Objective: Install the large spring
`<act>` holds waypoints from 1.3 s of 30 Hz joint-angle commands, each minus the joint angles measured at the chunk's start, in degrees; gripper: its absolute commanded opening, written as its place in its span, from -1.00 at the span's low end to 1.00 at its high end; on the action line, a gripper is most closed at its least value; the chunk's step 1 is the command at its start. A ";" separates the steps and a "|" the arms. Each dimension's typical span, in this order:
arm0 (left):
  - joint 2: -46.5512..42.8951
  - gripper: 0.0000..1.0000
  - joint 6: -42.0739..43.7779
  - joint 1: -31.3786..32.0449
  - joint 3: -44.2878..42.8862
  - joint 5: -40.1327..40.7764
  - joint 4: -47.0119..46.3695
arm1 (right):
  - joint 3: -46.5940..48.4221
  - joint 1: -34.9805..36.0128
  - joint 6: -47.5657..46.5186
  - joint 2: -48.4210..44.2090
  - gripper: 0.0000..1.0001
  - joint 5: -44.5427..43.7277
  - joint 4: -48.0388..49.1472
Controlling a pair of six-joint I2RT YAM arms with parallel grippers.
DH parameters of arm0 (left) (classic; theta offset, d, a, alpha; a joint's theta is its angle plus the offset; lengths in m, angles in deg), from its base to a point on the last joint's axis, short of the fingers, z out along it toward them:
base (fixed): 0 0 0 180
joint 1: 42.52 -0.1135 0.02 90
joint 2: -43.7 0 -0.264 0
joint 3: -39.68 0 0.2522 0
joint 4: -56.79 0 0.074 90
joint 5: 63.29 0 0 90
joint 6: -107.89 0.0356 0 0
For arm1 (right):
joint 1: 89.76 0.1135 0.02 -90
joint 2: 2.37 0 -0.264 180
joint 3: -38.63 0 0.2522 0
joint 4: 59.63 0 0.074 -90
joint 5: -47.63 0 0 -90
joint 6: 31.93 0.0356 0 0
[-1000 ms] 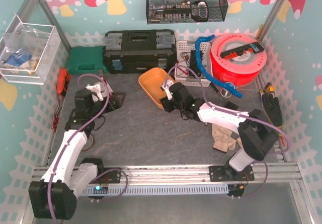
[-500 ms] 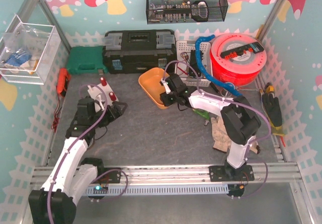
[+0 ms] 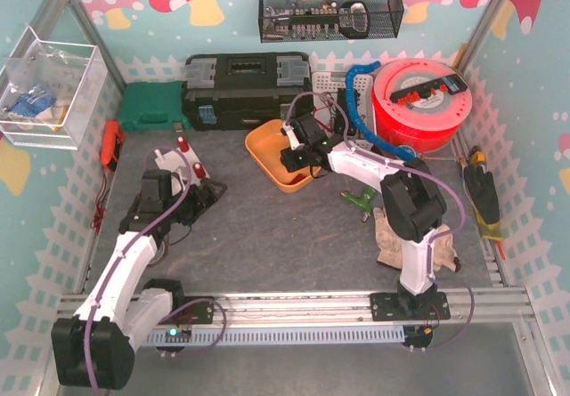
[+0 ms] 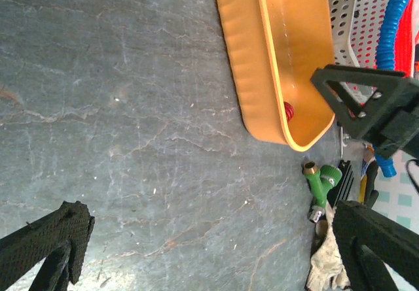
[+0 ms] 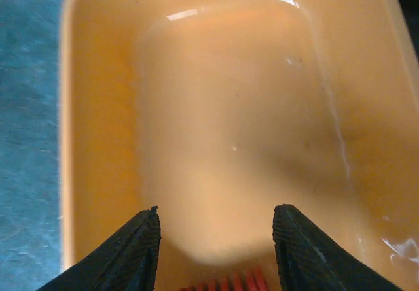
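1. The large red coiled spring [image 5: 229, 283] lies inside the shallow orange plastic tray [image 3: 258, 147]. In the right wrist view only its top coils show, at the lower edge of the picture. In the left wrist view it appears as a small red spot against the tray's inner wall, near one corner.
2. The right hand [image 5: 216, 212] hangs over the tray with its two black fingers spread apart, released. The spring sits between and below the fingertips, and I cannot tell whether either finger touches it.
3. The tray rests on the dark grey stone-patterned table [image 4: 131, 108], with the rest of its floor bare.
4. A green-handled tool [image 4: 321, 180] lies on the table just past the tray's corner, next to a crumpled pale cloth [image 4: 324, 265].
5. The left hand [image 4: 209, 232] is well apart from the tray, low over bare table on the left. Its black fingers are spread wide, released, and hold nothing.
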 commanded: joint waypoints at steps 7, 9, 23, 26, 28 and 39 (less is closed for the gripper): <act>8.43 0.98 5.50 0.23 -9.25 3.26 0.72 | 9.48 -1.63 15.89 6.89 0.00 0.71 -17.84; 9.16 0.99 7.00 0.21 -10.56 3.58 0.65 | 12.09 -1.62 19.16 8.86 0.04 0.71 -22.19; 7.38 0.99 16.78 3.55 -14.80 8.38 0.73 | 27.06 -1.71 35.70 19.48 0.08 0.54 -39.71; 7.51 0.99 17.62 4.95 -15.03 9.86 1.21 | 31.23 -1.68 38.67 21.57 0.14 1.23 -42.59; 7.36 0.98 18.08 5.49 -14.93 10.45 1.57 | 34.11 -1.73 41.39 23.22 0.18 1.09 -45.60; 7.78 0.99 19.65 6.89 -16.26 12.93 2.96 | 53.65 -2.06 15.18 28.25 0.23 -0.35 -47.09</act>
